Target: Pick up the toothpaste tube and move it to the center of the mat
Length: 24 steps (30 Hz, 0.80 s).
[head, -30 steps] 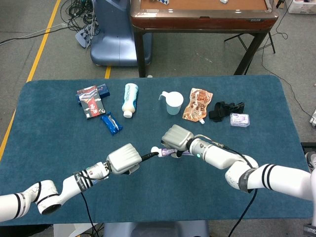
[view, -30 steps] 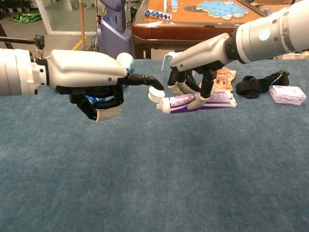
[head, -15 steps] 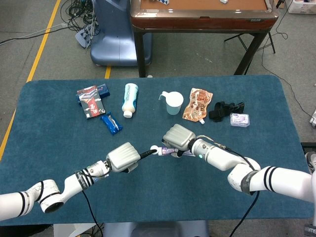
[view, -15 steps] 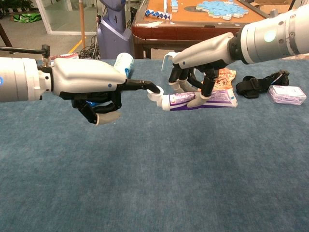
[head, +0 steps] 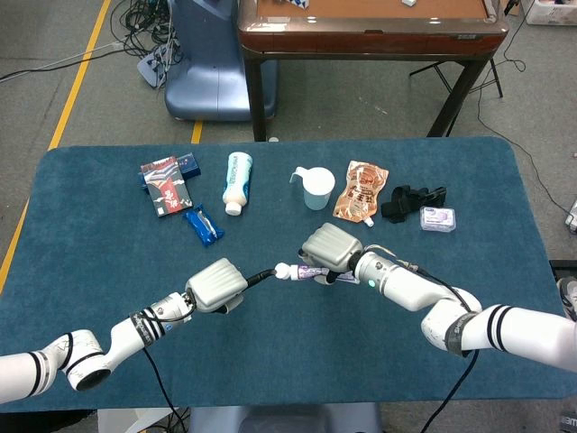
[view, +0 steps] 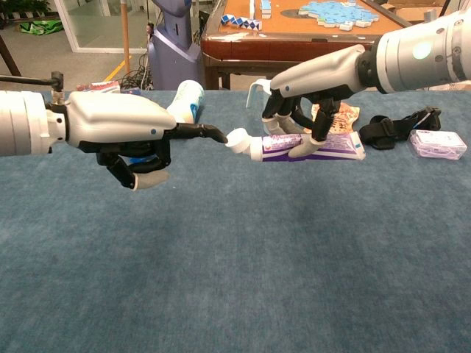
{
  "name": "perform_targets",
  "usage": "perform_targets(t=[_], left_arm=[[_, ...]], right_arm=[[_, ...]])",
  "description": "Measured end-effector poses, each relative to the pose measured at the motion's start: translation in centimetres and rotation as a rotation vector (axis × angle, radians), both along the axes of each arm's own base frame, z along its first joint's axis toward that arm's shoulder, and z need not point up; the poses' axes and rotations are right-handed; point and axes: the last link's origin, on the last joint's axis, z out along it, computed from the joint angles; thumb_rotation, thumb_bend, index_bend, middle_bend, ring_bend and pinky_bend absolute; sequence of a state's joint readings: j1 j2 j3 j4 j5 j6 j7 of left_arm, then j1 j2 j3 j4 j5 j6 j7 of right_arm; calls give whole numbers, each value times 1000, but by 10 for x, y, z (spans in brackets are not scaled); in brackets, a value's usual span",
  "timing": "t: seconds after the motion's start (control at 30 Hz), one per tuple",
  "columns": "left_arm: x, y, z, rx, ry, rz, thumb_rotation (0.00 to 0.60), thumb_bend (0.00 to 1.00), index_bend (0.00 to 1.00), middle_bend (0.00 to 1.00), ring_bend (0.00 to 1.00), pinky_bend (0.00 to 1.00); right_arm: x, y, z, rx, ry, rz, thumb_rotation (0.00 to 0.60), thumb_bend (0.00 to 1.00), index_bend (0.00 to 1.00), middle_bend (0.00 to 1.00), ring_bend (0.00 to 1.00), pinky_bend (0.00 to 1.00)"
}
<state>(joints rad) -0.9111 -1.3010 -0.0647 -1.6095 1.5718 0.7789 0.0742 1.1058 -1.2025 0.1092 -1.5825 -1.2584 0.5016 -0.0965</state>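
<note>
The toothpaste tube (head: 308, 271) (view: 324, 144), purple and white with a white cap, is held level above the middle of the blue mat (head: 108, 234). It does not touch the mat. My right hand (head: 331, 245) (view: 324, 73) reaches over it from above and grips its body with curled fingers (view: 303, 150). My left hand (head: 216, 284) (view: 118, 121) hovers to the tube's left, holding nothing. One of its fingers (view: 210, 134) points at the cap, its tip just short of it, and the others are curled under.
Along the far side of the mat lie a red and blue box (head: 168, 183), a blue packet (head: 204, 225), a white bottle (head: 237, 181), a cup (head: 317, 188), a brown pouch (head: 361, 190), a black strap (head: 410, 200) and a small clear box (head: 437, 219). A wooden table (head: 370, 32) stands beyond.
My left hand has drawn back to the left, its fingertip coming off the cap. My right hand has carried the tube slightly right and away from me.
</note>
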Motion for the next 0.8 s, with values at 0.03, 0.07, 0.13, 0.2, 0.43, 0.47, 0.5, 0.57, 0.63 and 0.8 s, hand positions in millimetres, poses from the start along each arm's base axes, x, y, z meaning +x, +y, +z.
perform_targets(t=[0.03, 0.07, 0.13, 0.2, 0.43, 0.47, 0.5, 0.57, 0.63, 0.8], left_arm=[[0, 0, 0, 0, -1, 0, 600, 504, 31, 822, 855, 735], [1, 0, -1, -1, -2, -1, 600, 504, 31, 822, 854, 735], [1, 0, -1, 0, -5, -3, 600, 504, 31, 822, 854, 735], [2, 0, -1, 1, -9, -3, 600, 504, 31, 821, 853, 735], [3, 0, -1, 9, -25, 5, 600, 504, 31, 809, 839, 735], [2, 0, 0, 13, -26, 7, 600, 504, 31, 803, 831, 736], [1, 0, 1, 16, -28, 10, 600, 503, 31, 792, 815, 735], [-2, 1, 4, 30, -37, 21, 600, 504, 30, 758, 771, 735], [-6, 1, 9, 45, -47, 40, 600, 503, 24, 702, 711, 735], [-22, 5, 28, 95, -102, 150, 600, 461, 4, 489, 498, 708]], right_arm=[[0, 0, 0, -1, -3, 1, 600, 907, 851, 763, 621, 374], [1, 0, 1, -3, -6, 1, 600, 908, 851, 763, 621, 374], [1, 0, 1, -5, -15, 1, 600, 907, 851, 763, 623, 374], [2, 0, 1, -9, -25, 1, 600, 907, 851, 763, 625, 374], [1, 1, 0, -15, -60, -11, 600, 907, 851, 763, 627, 374], [1, 2, 0, -16, -65, -14, 600, 907, 851, 763, 627, 374], [0, 2, 1, -19, -74, -19, 600, 907, 851, 763, 628, 374], [-1, 2, 2, -24, -88, -28, 600, 907, 851, 763, 629, 374], [-4, 2, 5, -30, -107, -43, 600, 907, 851, 763, 632, 374], [-15, 4, 11, -45, -162, -93, 600, 907, 851, 763, 641, 402]])
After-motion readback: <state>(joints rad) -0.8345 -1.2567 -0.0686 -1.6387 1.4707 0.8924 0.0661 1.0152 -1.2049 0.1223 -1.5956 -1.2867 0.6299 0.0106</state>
